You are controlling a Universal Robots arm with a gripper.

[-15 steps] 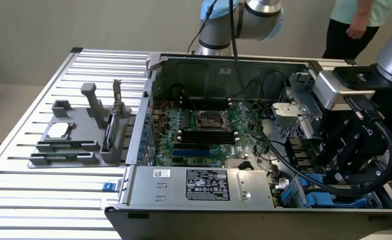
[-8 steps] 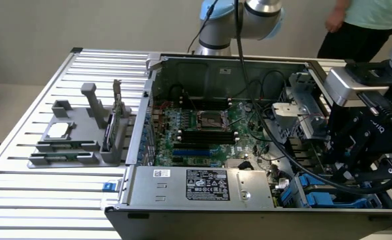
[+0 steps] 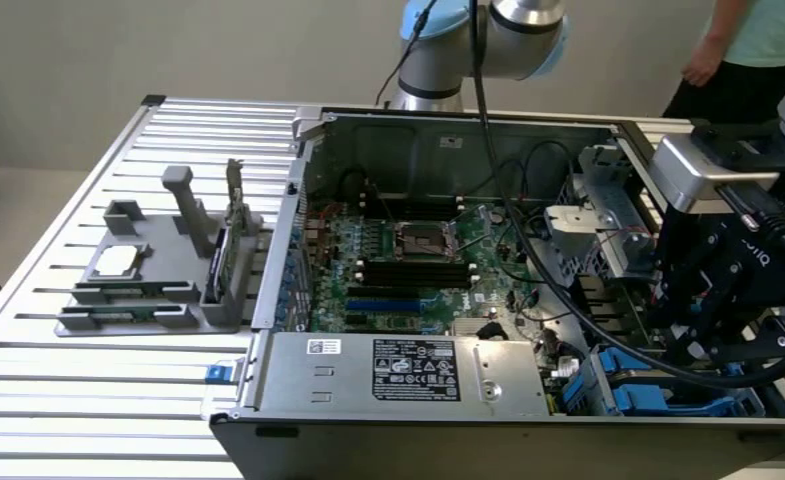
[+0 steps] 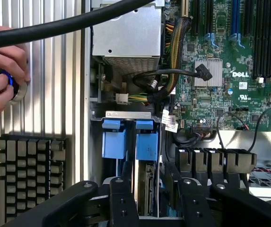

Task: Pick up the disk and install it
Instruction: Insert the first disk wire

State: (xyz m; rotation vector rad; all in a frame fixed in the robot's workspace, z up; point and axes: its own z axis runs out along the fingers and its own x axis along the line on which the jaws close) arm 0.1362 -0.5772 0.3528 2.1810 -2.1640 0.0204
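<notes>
Since the silver-grey metal disk (image 4: 145, 187) in its blue plastic caddy stands on edge inside the open grey steel computer case (image 3: 406, 150), slotted in the case's corner bay, the black claw (image 4: 156, 208) straddles it with jaws spread wide, apparently not pinching it.

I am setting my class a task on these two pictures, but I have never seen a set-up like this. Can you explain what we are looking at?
The exterior view looks from outside at a robot arm reaching into an open computer case on a slatted metal table. Beside the case stands a grey holder carrying a small square chip. The wrist view comes from a camera on the arm, looking past the gripper. Its jaws stand apart and appear to hold nothing. Just ahead, the disk in its blue caddy stands on edge in the drive bay. A person's hand grips a small dark knob beside the case.
</notes>
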